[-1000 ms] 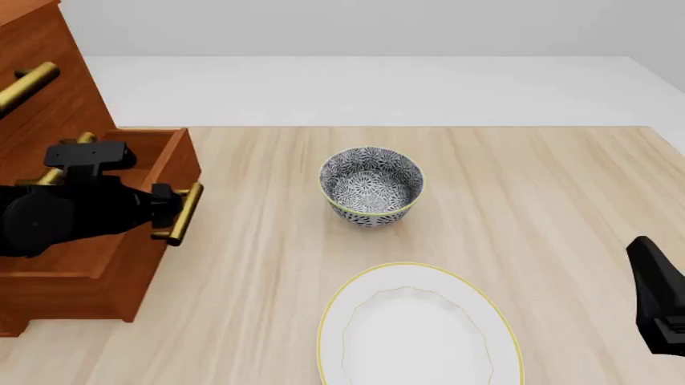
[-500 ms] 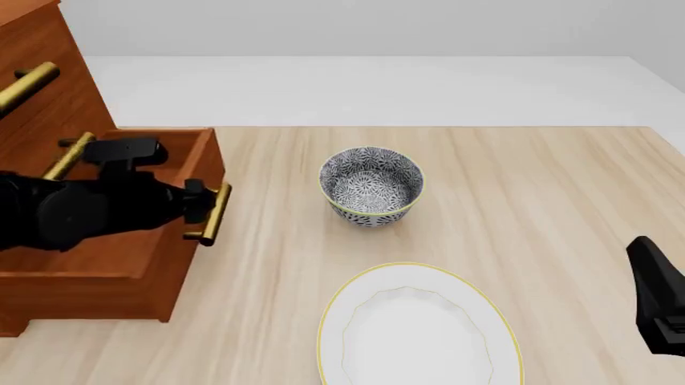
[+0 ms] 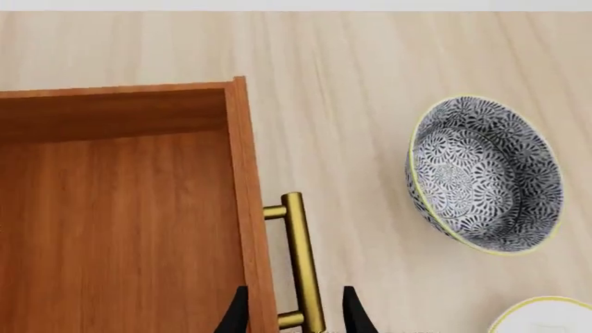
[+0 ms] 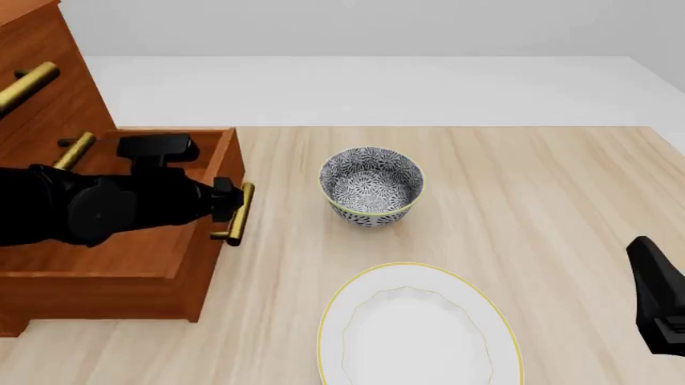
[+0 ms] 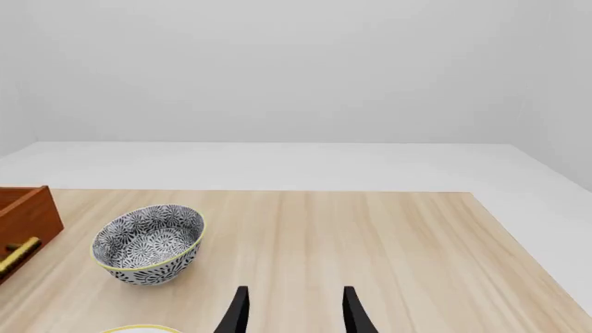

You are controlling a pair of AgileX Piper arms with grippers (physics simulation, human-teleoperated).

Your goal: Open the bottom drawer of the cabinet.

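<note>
Jaws of left gripper point(image 3: 292, 313) straddling handle point(image 3: 303, 267), drawer interior point(image 3: 120, 222) visible wrist-side

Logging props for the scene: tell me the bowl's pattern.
The bowl is dark with a dense white floral print and a yellow rim; the left wrist view shows it best.

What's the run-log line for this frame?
left gripper: shut on drawer handle | bottom drawer: partly open | right gripper: open, idle | bowl, plate: untouched

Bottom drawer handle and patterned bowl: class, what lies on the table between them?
Nothing: in the front view only bare table separates the bottom drawer handle from the patterned bowl.
</note>
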